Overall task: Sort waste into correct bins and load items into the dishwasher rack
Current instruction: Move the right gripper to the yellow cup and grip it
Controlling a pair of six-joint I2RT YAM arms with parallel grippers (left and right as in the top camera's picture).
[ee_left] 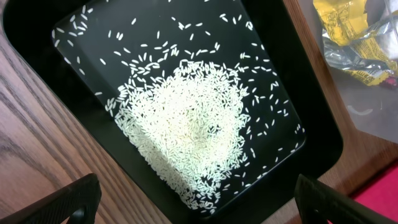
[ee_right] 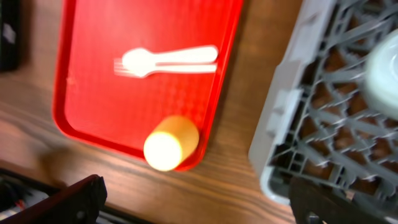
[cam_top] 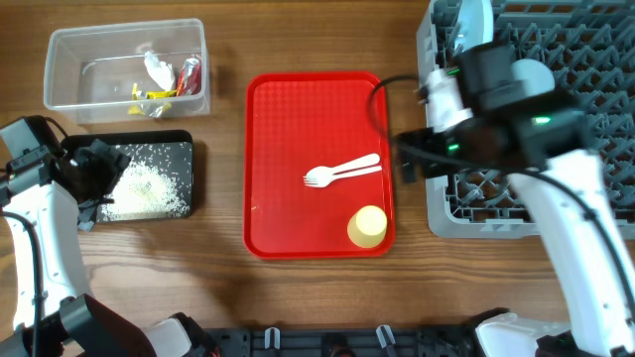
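Three items lie on the red tray (cam_top: 288, 119); both pincers gape wide and hold nothing.

Nearest, at the tray's 5 o'clock corner, the yellow cup (cam_top: 367, 226) sits hard against the rim, so a finger coming down could catch that rim or tip the cup off. Just beyond, toward 3 o'clock, the fork and spoon (cam_top: 342, 171) lie touching and flat; a pinch may slip or lift both. The right gripper (ee_right: 196, 193) hovers between tray and dishwasher rack (cam_top: 595, 79), which at 2 o'clock holds a pale dish (ee_right: 385, 68). At 9 o'clock the left gripper (ee_left: 196, 199) hangs over the black tray (cam_top: 184, 139), heaped with rice (cam_top: 147, 190). Farthest, at 11 o'clock, the clear tub (cam_top: 60, 59) holds tissue (cam_top: 156, 67) and wrappers (cam_top: 164, 89).
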